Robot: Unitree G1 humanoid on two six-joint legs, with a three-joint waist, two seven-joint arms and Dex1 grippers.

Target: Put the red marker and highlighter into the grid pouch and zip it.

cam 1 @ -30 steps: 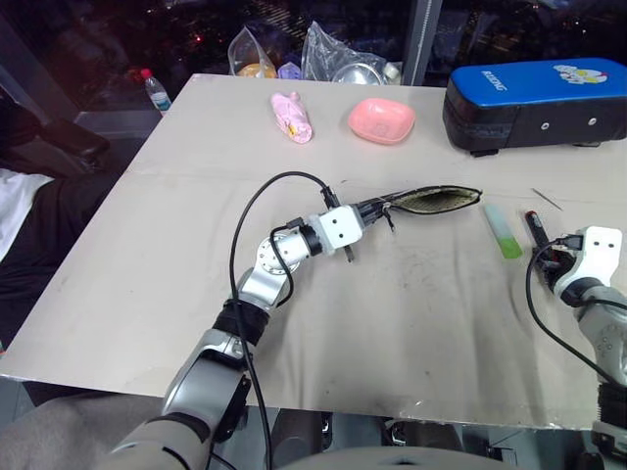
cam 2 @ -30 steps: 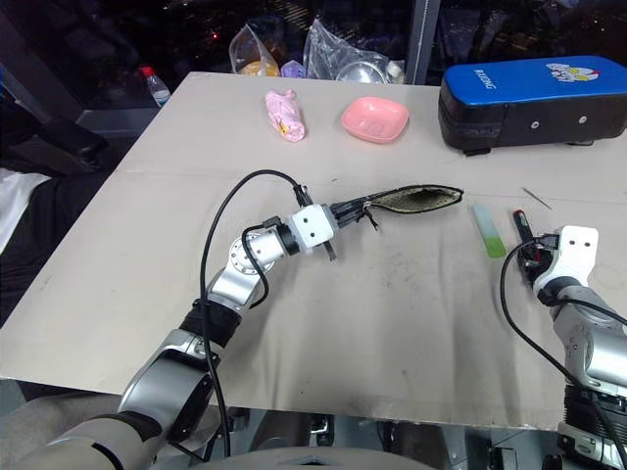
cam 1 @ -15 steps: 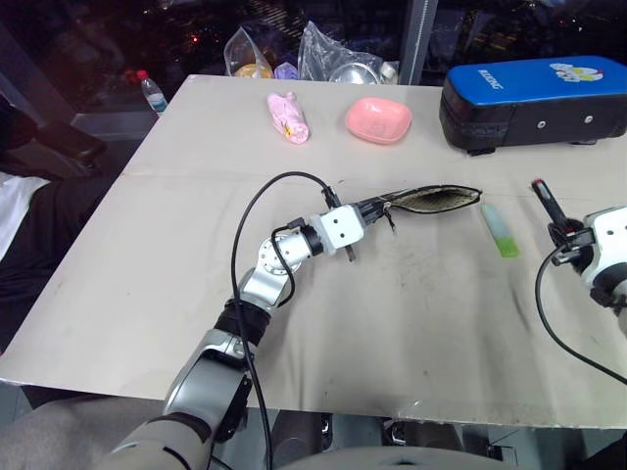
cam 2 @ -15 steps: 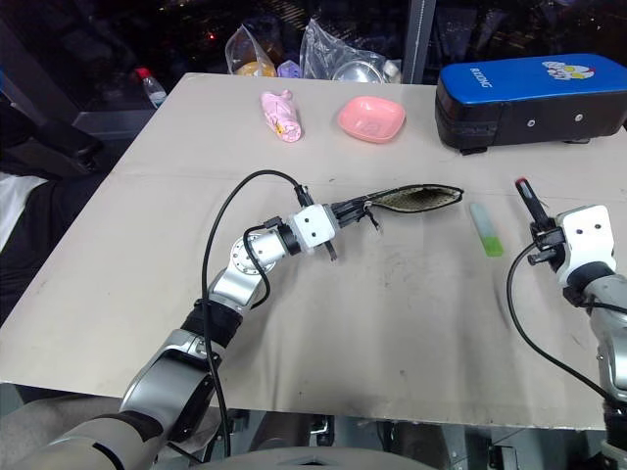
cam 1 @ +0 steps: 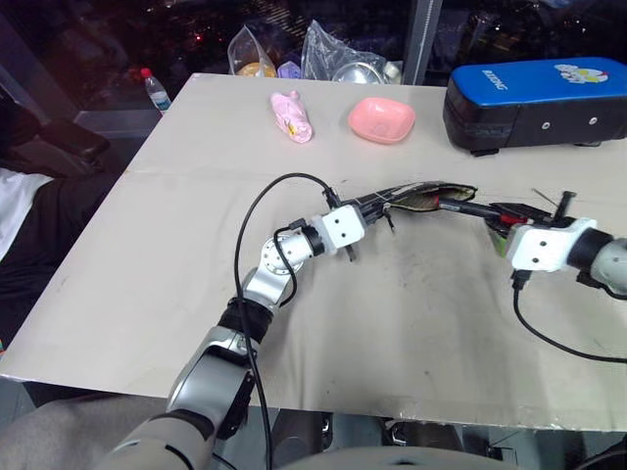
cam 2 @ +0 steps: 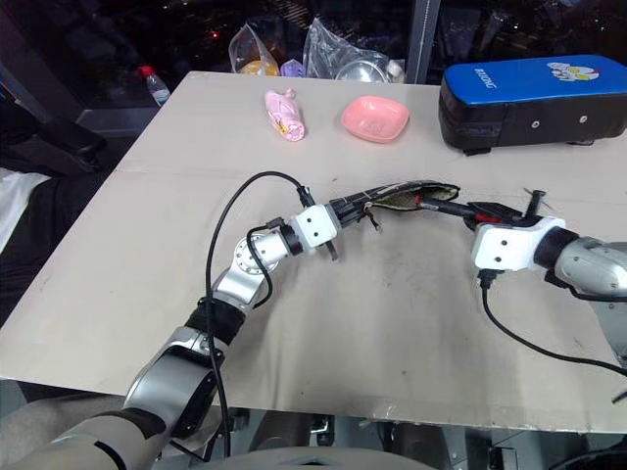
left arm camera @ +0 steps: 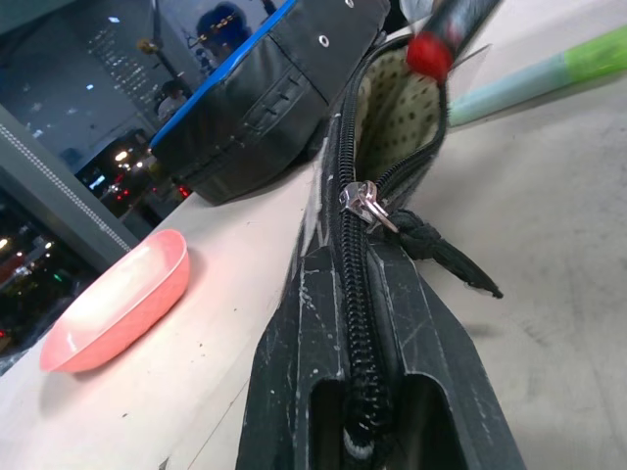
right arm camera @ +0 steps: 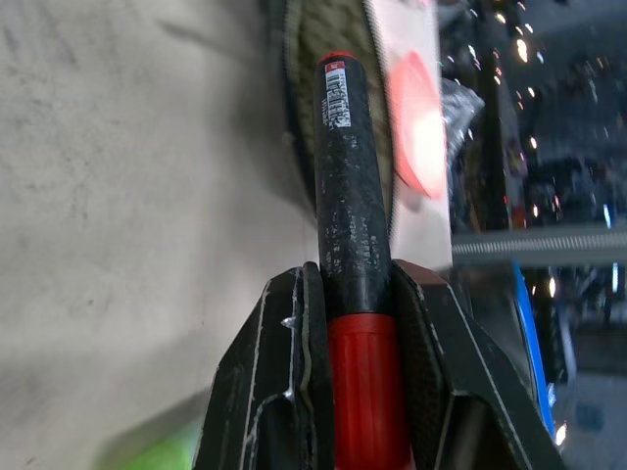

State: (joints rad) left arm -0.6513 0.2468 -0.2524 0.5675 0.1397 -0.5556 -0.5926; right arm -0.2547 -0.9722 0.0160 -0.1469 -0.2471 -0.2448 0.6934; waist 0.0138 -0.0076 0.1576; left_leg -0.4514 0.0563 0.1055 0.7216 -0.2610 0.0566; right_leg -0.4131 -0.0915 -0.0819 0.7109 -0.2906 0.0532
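Near the middle of the table (cam 1: 147, 255), held the grid pouch (cam 1: 423, 199) by its zipped end, pinched tight between the 2 black fingers of the left gripper (cam 1: 373, 210). Stood on edge with the mouth open toward the right gripper (cam 2: 468, 211). Showed a dotted lining inside in the left wrist view, with the zipper pull resting just past the fingertips (left arm camera: 411, 323).

On the right, clamped the red marker (right arm camera: 351, 235) between 2 fingers (right arm camera: 284, 382). Gripped it where black body met red part, black end sticking out toward the pouch mouth. Reached the tip to the open edge of the pouch.

Beside the right gripper, left the highlighter (left arm camera: 549, 73) flat on the table, outside the pouch.

Farther back, sat the pink dish (cam 1: 381, 119) and the blue case (cam 1: 534, 101).
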